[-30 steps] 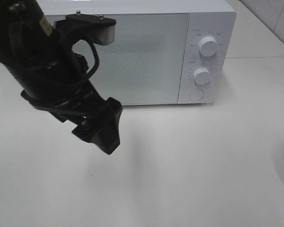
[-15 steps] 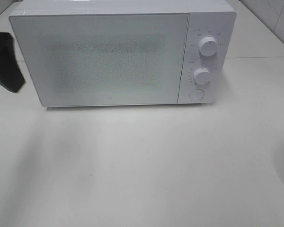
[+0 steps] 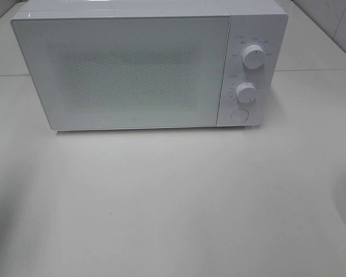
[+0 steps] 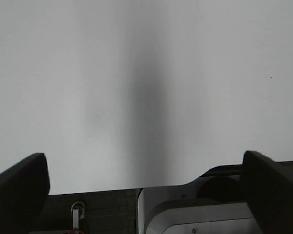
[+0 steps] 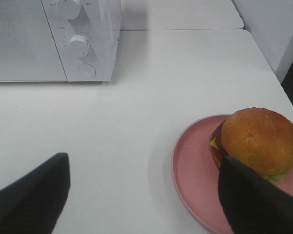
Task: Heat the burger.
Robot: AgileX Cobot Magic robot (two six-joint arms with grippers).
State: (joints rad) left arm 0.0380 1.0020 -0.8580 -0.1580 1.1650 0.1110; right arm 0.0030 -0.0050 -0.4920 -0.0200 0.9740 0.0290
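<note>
Spanning most of the overhead view, the flat white tabletop (image 3: 179,208) carries everything. Next in size: boxy white microwave oven (image 3: 150,63) at the back of the table, door shut, frosted speckled door panel facing forward. Control strip on its right side has two round white dials, upper dial (image 3: 253,56) above lower dial (image 3: 245,92), with a round white push button (image 3: 239,115) under them.

Neither arm shows in the overhead view. A faint pinkish edge at the far right border of that view is too blurred to identify.

Right wrist view: round pink plate (image 5: 195,185) sits on the table well apart from the microwave, off toward its control side. Tall burger (image 5: 256,141) with golden-brown domed bun rests on the plate, toward one side of it rather than centred; red and yellow layers and a bit of green lettuce show under the bun.

Right gripper (image 5: 141,195): black fingers (image 5: 34,192) spread wide, nothing between them, hanging above the table just beside the plate.

Left gripper (image 4: 144,183): black fingers (image 4: 19,183) also spread wide, holding nothing, over bare tabletop.
</note>
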